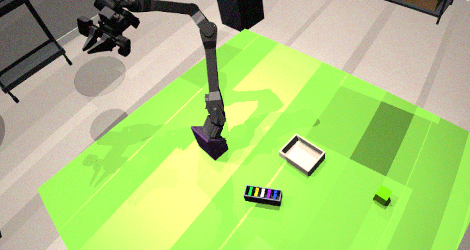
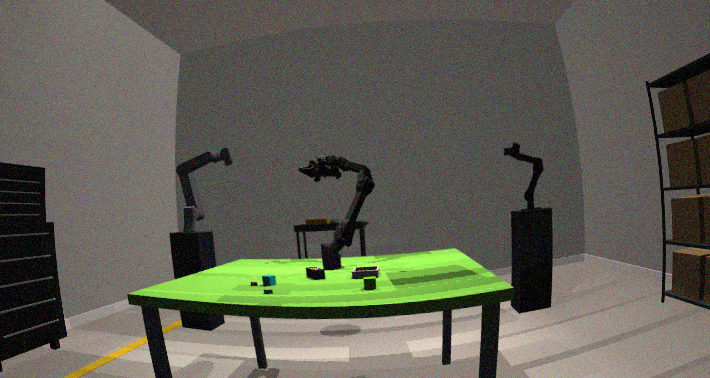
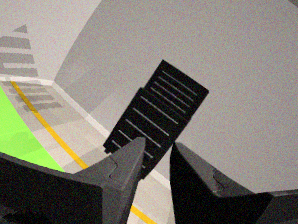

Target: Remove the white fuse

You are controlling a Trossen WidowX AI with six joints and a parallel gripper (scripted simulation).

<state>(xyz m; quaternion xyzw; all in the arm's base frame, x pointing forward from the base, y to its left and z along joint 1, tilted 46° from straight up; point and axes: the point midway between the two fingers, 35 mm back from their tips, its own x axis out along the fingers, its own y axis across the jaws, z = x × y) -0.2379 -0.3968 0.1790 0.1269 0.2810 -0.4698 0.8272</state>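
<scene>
The white fuse [image 1: 263, 192] stands in the middle of the fuse block [image 1: 263, 200] [image 2: 315, 274], between a yellow fuse [image 1: 256, 192] and a purple fuse [image 1: 269, 193]. A green fuse [image 1: 250, 190] and a blue fuse [image 1: 275, 194] are at the ends. The tray [image 1: 302, 156] [image 2: 365, 275] is empty, up and to the right of the block in the top view. My gripper [image 1: 85, 51] [image 2: 303, 170] [image 3: 157, 147] is slightly open with nothing between its fingers. It is raised high, far from block and tray. The wrist view shows neither.
A green-topped cube [image 1: 384, 192] [image 2: 369, 283] stands on the table [image 1: 331, 217] [image 2: 425, 298], right of the block in the top view. The exterior view shows a teal cube [image 2: 269, 280] and two small dark pieces [image 2: 254, 283] [image 2: 268, 291] at the front left.
</scene>
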